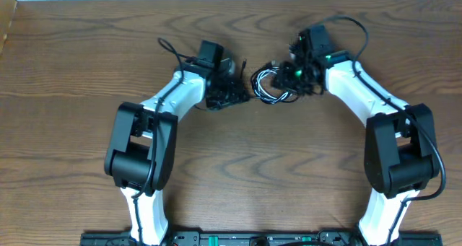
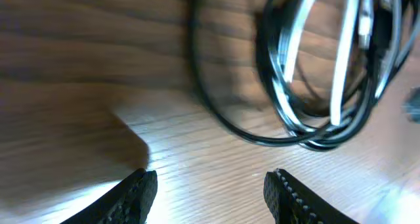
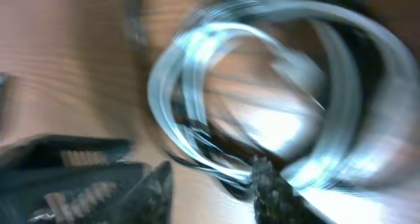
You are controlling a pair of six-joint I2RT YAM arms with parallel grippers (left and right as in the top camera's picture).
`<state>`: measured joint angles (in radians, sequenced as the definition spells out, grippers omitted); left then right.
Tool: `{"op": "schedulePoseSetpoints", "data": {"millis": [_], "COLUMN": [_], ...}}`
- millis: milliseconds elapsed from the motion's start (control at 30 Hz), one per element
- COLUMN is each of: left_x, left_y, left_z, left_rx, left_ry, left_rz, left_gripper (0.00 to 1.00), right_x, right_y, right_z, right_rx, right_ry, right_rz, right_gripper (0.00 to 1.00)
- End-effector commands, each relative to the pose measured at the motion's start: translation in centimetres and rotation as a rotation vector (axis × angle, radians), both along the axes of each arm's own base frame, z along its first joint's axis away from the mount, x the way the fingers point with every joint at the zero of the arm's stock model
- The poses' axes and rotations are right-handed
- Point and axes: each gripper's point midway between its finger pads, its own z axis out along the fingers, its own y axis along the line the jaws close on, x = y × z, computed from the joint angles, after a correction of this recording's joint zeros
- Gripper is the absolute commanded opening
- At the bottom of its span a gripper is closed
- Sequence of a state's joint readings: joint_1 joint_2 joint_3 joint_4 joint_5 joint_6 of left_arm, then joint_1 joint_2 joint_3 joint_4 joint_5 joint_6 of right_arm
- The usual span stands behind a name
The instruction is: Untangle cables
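A tangle of black and white cables [image 1: 272,86] lies on the wooden table between my two grippers. In the left wrist view the coil [image 2: 321,73] sits ahead of my left gripper [image 2: 211,196], which is open and empty, its fingers apart from the cables. In the right wrist view, which is blurred, the white and black loops [image 3: 262,92] fill the frame, and my right gripper [image 3: 211,191] is open with its right finger against the coil's lower edge. From overhead my left gripper [image 1: 234,94] is left of the tangle and my right gripper [image 1: 297,76] at its right side.
The wooden table [image 1: 238,174] spreads toward the front. A black cable end [image 1: 245,60] sticks up beside the left gripper. My left gripper's body shows at the lower left of the right wrist view [image 3: 65,178].
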<state>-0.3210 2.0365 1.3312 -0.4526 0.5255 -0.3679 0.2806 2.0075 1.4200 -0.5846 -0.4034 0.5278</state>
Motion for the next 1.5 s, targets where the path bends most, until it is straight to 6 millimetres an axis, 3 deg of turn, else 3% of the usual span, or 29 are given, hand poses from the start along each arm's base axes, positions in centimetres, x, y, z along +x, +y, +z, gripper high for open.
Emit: {"op": "schedulePoseSetpoints", "data": {"millis": [0, 200, 333, 667, 833, 900, 967, 1033, 1067, 1167, 1333, 1467], "left_x": [-0.4, 2.3, 4.0, 4.3, 4.0, 4.0, 4.6, 5.3, 5.9, 6.3, 5.8, 5.4], "left_y": [-1.5, -1.6, -2.7, -5.7, -5.8, -5.8, -5.8, -5.3, -4.4, -1.2, 3.2, 5.0], "left_z": [-0.4, -1.5, -2.0, -2.3, -3.1, -3.1, -1.9, 0.6, 3.2, 6.7, 8.7, 7.9], "left_rx": [0.021, 0.072, 0.024, -0.027, -0.019, -0.02, -0.039, -0.088, -0.13, -0.146, -0.11, -0.086], "left_ry": [-0.02, -0.069, -0.106, -0.139, -0.122, -0.125, -0.182, -0.233, -0.266, -0.275, -0.244, -0.198], "left_rz": [-0.022, 0.15, 0.208, 0.209, 0.209, 0.205, 0.141, 0.088, 0.075, 0.131, 0.2, 0.23], "left_gripper": [0.57, 0.58, 0.58, 0.59, 0.55, 0.53, 0.53, 0.54, 0.54, 0.6, 0.64, 0.64], "right_x": [-0.3, -0.9, -1.2, -1.3, -1.2, -0.9, -0.7, -0.4, -0.1, 0.1, -0.5, -0.2], "right_y": [-4.3, -5.4, -5.6, -5.8, -5.8, -5.1, -2.3, -1.2, -0.5, -0.1, 1.3, 1.9], "right_z": [-1.5, -1.8, -1.9, -2.0, -2.1, -1.8, -0.7, -0.2, -0.1, -0.3, -2.9, -4.4], "right_rx": [-0.171, -0.193, -0.205, -0.219, -0.227, -0.203, -0.108, -0.099, -0.125, -0.182, -0.254, -0.278], "right_ry": [0.03, 0.051, 0.062, 0.061, 0.058, 0.016, -0.112, -0.201, -0.271, -0.313, -0.322, -0.327], "right_rz": [-0.076, -0.047, -0.042, -0.044, -0.039, 0.039, 0.273, 0.396, 0.485, 0.543, 0.663, 0.675], "right_gripper": [0.51, 0.56, 0.59, 0.61, 0.61, 0.6, 0.61, 0.64, 0.68, 0.73, 0.73, 0.67]}}
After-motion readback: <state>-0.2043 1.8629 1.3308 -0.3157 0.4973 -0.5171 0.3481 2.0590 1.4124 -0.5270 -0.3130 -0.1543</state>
